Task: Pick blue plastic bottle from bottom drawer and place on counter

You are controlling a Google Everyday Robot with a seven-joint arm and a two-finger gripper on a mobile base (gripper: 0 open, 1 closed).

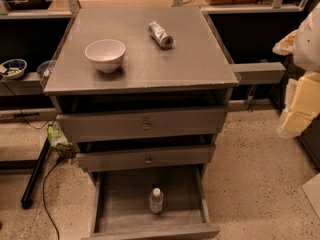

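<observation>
The blue plastic bottle, clear with a white cap, stands upright near the middle of the pulled-out bottom drawer. Above the drawers lies the grey counter. Pale cream arm segments hang at the right edge of the view, well right of the cabinet and level with the counter. My gripper itself is in view.
A white bowl and a silver cylinder lying on its side rest on the counter. Two shallower drawers stand slightly open above the bottom one. A narrow side ledge juts right. A black pole and cables lie on the floor at left.
</observation>
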